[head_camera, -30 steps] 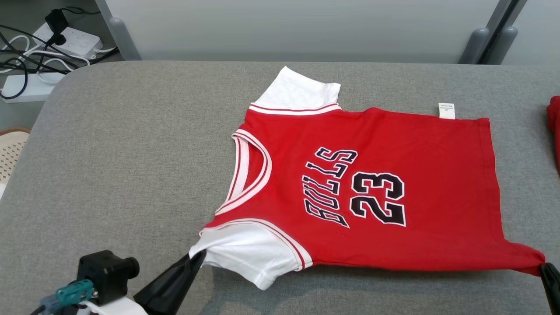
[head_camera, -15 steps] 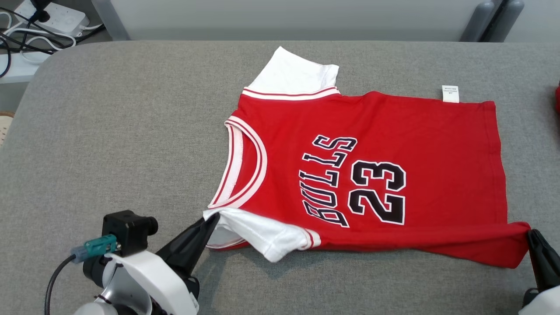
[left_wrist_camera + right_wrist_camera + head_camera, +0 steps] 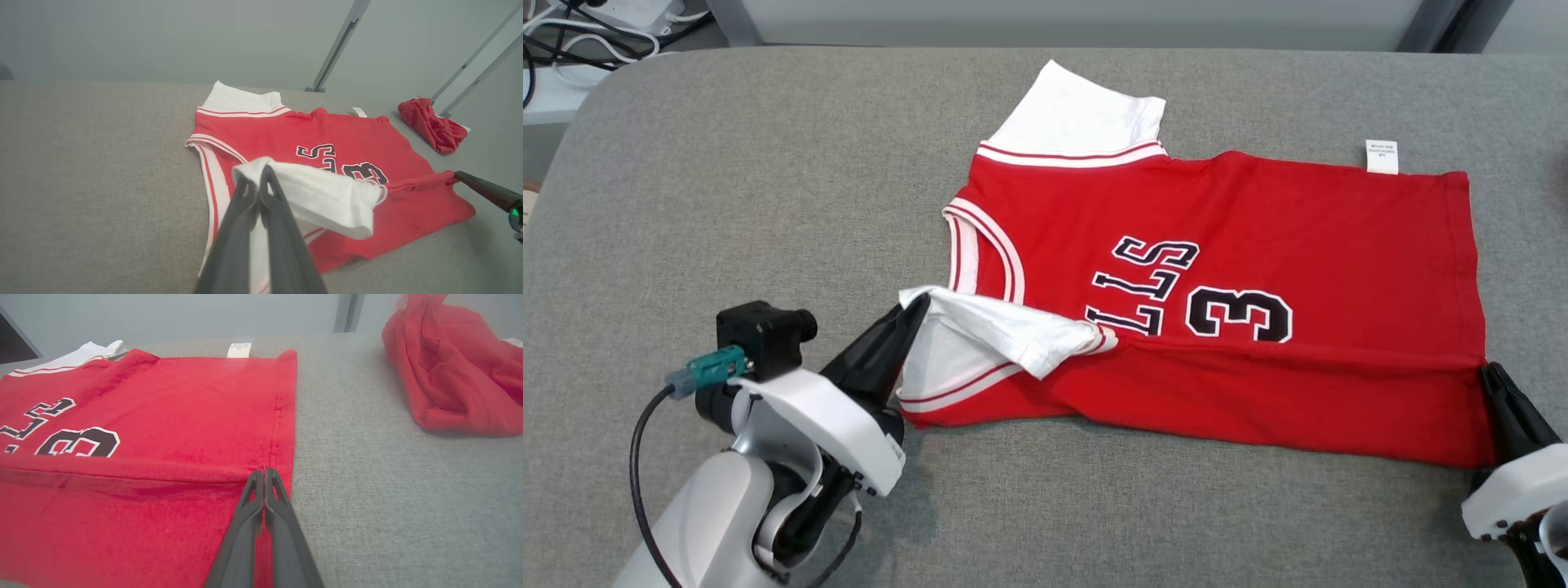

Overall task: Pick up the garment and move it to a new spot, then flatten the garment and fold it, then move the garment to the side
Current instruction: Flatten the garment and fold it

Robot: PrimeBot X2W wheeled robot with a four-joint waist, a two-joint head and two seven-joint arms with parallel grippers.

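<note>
The garment (image 3: 1258, 220) is a red jersey with white sleeves and black lettering, spread on the grey table (image 3: 727, 180). Its near long edge is lifted and carried over the body, hiding the lower half of the lettering. My left gripper (image 3: 919, 304) is shut on the near white sleeve (image 3: 310, 192), held above the neckline. My right gripper (image 3: 1489, 374) is shut on the near hem corner (image 3: 261, 469) at the jersey's right end. The left wrist view shows the garment (image 3: 327, 130) with the sleeve draped off my left gripper (image 3: 261, 173). The far sleeve (image 3: 1086, 114) lies flat.
A second crumpled red cloth (image 3: 457, 367) lies on the table beyond the jersey's hem, also seen as a red cloth (image 3: 433, 124) in the left wrist view. Cables and a power strip (image 3: 596, 24) lie off the table's far left corner. A white label (image 3: 1381, 155) sticks out at the far hem.
Both grippers have carried the near edge of the jersey away from me over its body, now covering half the lettering. The head camera has also tilted down.
</note>
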